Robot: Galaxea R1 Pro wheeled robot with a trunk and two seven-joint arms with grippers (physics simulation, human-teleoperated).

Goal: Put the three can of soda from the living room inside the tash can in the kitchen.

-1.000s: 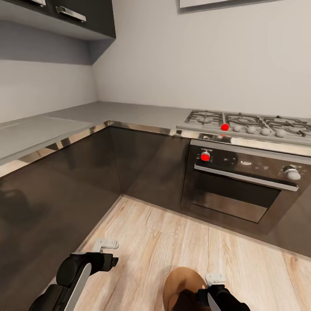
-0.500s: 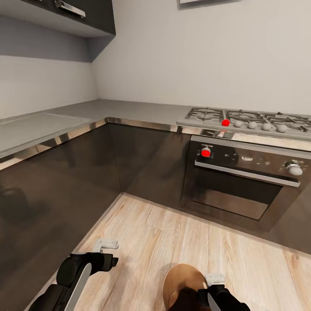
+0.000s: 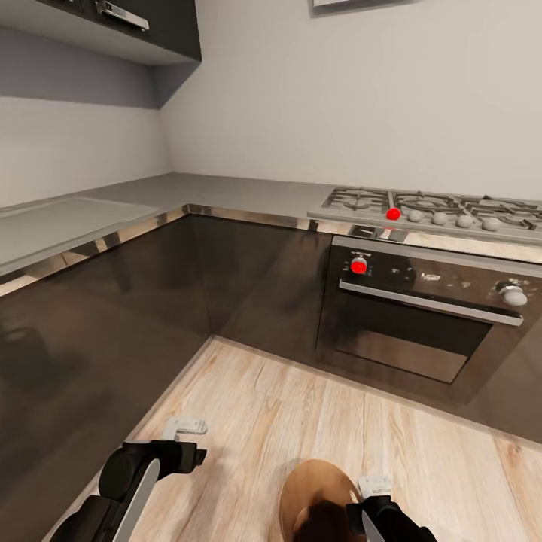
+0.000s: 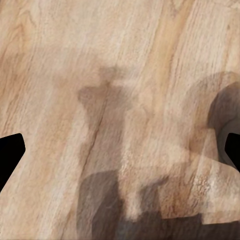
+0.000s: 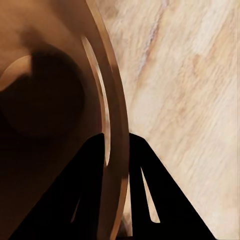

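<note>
The counter [image 3: 196,192] runs along the left wall and turns at the far corner to follow the back wall, with cabinets [image 3: 150,293] below it on both runs. A wall cupboard [image 3: 128,26] hangs above the left run. To the right of the corner the hob [image 3: 433,211] lies on the counter, and the oven [image 3: 425,316] sits directly under it. The floor [image 3: 301,421] spreads before the cabinets and oven. Near the robot, the bin [image 3: 316,493] stands on the floor, just left of the right gripper [image 3: 374,488], whose fingers [image 5: 87,185] straddle the bin's rim, one inside, one outside. The left gripper [image 3: 184,429] hangs over the floor, well left of the bin, near the left cabinets.
</note>
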